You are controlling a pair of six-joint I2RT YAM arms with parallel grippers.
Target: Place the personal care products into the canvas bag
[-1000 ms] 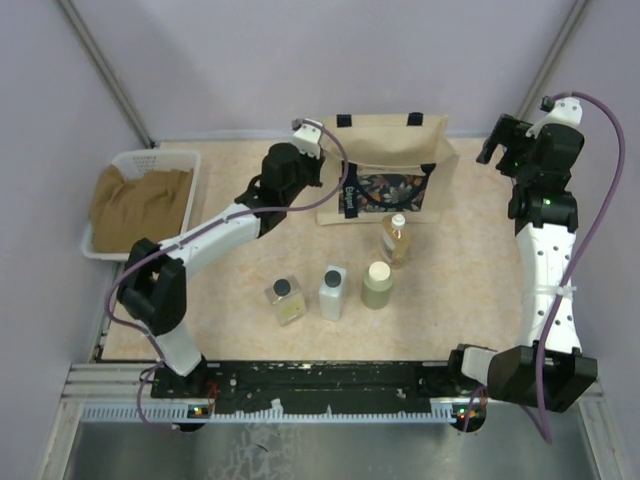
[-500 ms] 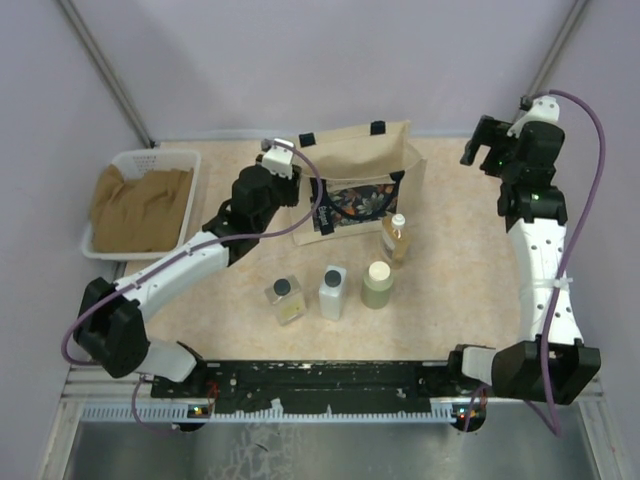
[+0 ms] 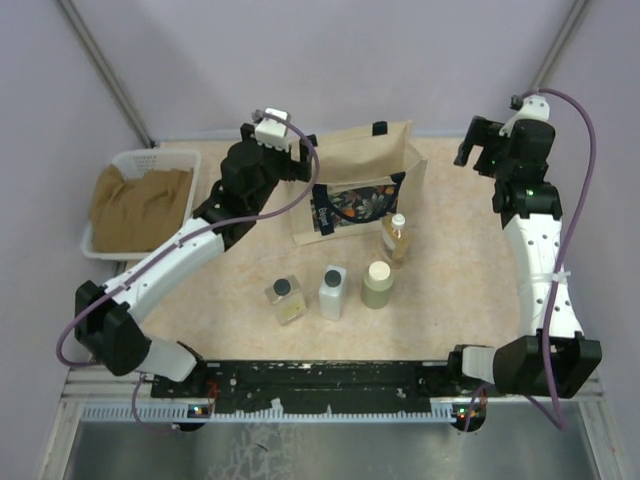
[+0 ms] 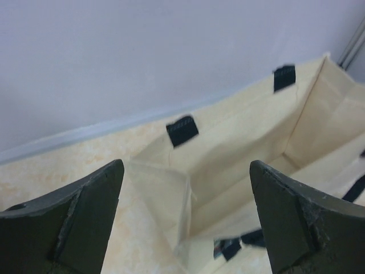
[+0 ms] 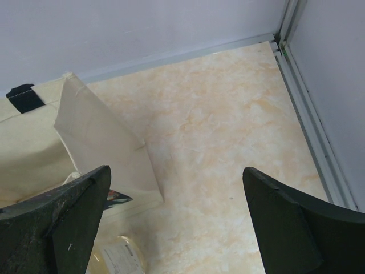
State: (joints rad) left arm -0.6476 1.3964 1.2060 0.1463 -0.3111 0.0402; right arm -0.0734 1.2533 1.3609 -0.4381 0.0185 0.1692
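The canvas bag (image 3: 355,185) stands upright at the back middle of the table, mouth open, floral panel facing the arms. My left gripper (image 3: 292,160) hovers open over the bag's left end; in the left wrist view the open gripper (image 4: 185,165) looks down into the bag (image 4: 245,137) and holds nothing. In front of the bag stand the amber bottle (image 3: 396,240), olive-green bottle (image 3: 377,284), white rectangular bottle (image 3: 332,292) and clear square bottle (image 3: 285,299). My right gripper (image 3: 468,148) is open, raised right of the bag; its own view (image 5: 177,169) shows the bag's right end (image 5: 97,131) and the amber bottle (image 5: 117,257).
A white plastic basket (image 3: 130,157) with brown cloth (image 3: 140,205) sits at the left edge. Pale lavender walls and metal rails close in the back and sides. Bare tabletop (image 3: 460,270) lies between the bottles and the right arm.
The left gripper has opened and let go of the bag's left edge after dragging the bag leftward. It then rose slightly. The right gripper drifted a little left, staying open.
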